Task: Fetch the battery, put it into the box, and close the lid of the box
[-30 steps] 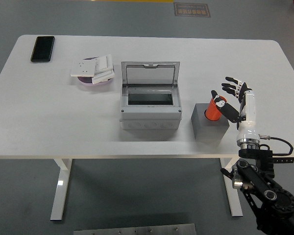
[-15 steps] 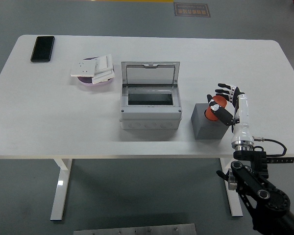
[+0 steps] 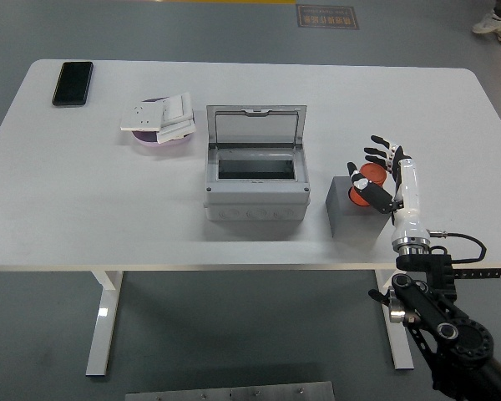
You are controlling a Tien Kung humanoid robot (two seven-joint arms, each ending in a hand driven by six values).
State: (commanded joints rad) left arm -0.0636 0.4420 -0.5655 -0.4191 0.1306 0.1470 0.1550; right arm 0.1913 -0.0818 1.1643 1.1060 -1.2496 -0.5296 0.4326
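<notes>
Fingers of the right hand are open around the orange battery on the grey block, so a grip and lift-off toward the open box look next.

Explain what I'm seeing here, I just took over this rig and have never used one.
This is one camera, mounted high on a humanoid robot and looking down over its white table. The black arm at lower right is the robot's own; its right hand has five fingers, open around an orange battery that sits on a grey block. The left arm is out of view. In the middle stands a grey box with its lid open. Further left are a pink dish with white parts on it, and a black phone near the far corner.
</notes>
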